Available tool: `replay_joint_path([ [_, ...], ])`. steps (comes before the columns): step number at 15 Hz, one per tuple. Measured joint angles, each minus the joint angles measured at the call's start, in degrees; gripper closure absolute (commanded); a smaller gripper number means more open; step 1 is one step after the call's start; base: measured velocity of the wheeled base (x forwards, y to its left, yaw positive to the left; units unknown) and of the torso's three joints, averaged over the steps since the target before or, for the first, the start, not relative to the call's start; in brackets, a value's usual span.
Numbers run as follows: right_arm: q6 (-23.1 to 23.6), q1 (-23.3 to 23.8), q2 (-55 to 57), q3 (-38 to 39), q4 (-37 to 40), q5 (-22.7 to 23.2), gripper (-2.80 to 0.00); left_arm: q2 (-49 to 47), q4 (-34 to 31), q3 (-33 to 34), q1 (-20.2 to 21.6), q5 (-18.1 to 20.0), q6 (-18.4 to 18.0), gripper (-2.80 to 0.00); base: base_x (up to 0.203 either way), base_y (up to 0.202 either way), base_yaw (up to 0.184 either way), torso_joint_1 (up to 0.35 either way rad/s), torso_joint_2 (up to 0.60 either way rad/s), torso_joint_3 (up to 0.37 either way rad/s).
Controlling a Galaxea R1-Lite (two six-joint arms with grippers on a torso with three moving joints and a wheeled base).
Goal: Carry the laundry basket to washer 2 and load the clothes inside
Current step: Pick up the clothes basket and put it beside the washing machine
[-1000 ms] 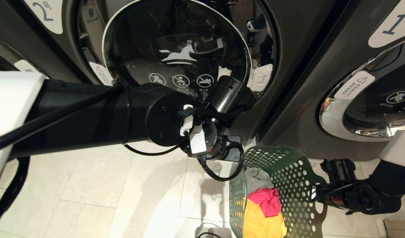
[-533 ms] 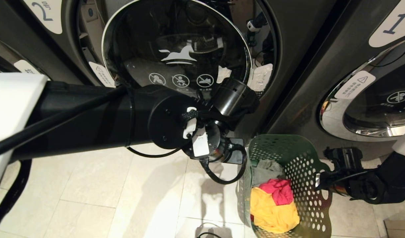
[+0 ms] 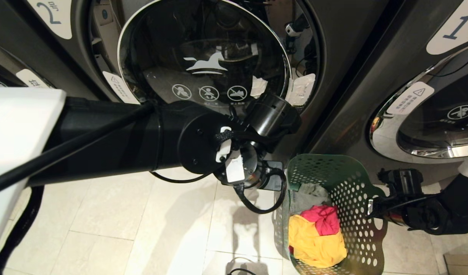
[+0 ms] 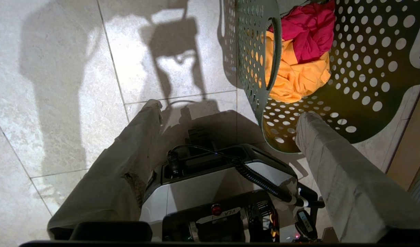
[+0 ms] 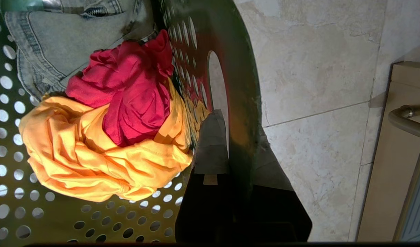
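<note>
The dark green laundry basket (image 3: 356,179) is just below washer 2 (image 3: 52,15), whose round glass door (image 3: 203,57) is swung open. My right gripper (image 3: 371,210) is shut on the basket's right wall by the handle cut-out, one finger (image 5: 211,144) inside and one outside. The clothes lie inside: yellow (image 3: 314,240), pink-red (image 3: 324,219) and grey (image 3: 308,194). My left arm crosses the head view, hiding its gripper there. In the wrist view the left gripper (image 4: 230,109) is open and empty, just left of the basket (image 4: 368,68).
Washer 1 (image 3: 454,28) stands to the right with its door (image 3: 429,118) closed. Pale tiled floor (image 3: 123,214) stretches left of the basket. My own base (image 4: 210,185) sits under the left gripper. A beige cabinet (image 5: 395,154) stands near the right gripper.
The basket has moved a little right and closer to the washers with the right gripper holding it. The left arm has crept slightly right.
</note>
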State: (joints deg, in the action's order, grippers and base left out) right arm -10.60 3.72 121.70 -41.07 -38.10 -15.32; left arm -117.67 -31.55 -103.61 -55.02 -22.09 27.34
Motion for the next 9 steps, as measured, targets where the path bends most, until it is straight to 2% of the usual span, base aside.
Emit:
replay_joint_path([
  [2, 2.36, 0.13, 0.44, 0.72, -0.02, -0.35, 0.0, -0.05, 0.0, 0.02, 0.0, 0.01, 0.01, -2.8, 0.0, 0.0, 0.0, 0.0, 0.0, 0.0],
  [5, 3.24, 0.2, 1.0, 1.6, -0.13, -0.86, 0.0, -0.21, 0.0, 0.09, 0.0, 0.08, -0.01, -2.8, 0.0, 0.0, 0.0, 0.0, 0.0, 0.0],
  [6, 3.35, 0.27, 1.32, 1.72, -0.13, -0.88, -2.8, -0.28, 0.0, 0.13, 0.0, 0.08, 0.04, -2.8, 0.0, 0.0, 0.0, 0.0, 0.0, 0.0],
  [9, 4.07, 0.89, 2.19, 1.68, -0.46, -0.85, -2.8, -0.4, -0.06, 0.17, 0.0, 0.1, 0.08, -2.8, 0.0, 0.0, 0.0, 0.0, 0.0, 0.0],
])
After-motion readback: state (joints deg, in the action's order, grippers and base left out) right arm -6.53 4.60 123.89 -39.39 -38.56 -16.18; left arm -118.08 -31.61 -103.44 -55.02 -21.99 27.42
